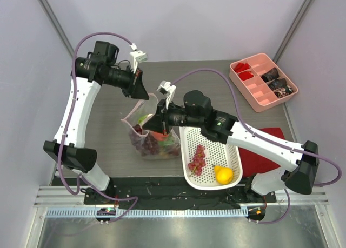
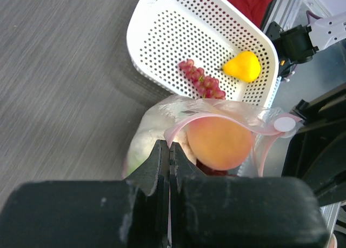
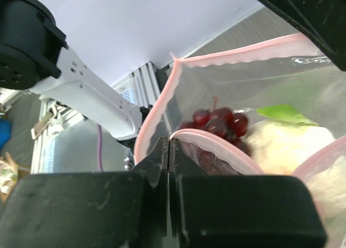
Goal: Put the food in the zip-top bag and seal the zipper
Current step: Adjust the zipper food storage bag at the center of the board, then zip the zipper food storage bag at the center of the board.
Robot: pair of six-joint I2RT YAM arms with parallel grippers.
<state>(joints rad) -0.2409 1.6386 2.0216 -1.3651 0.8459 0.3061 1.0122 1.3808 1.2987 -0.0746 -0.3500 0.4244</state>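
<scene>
The zip-top bag stands open on the table between my grippers, with its pink-edged zipper rim spread wide. My left gripper is shut on the far rim. My right gripper is shut on the near rim. Inside the bag I see an orange, dark red grapes, a white bulb and a green leaf. A bunch of purple grapes and a yellow pear lie in the white basket.
The white perforated basket sits right beside the bag. A folded red cloth lies under the right arm. A pink divided tray stands at the far right corner. The table's metal rail runs along the near edge.
</scene>
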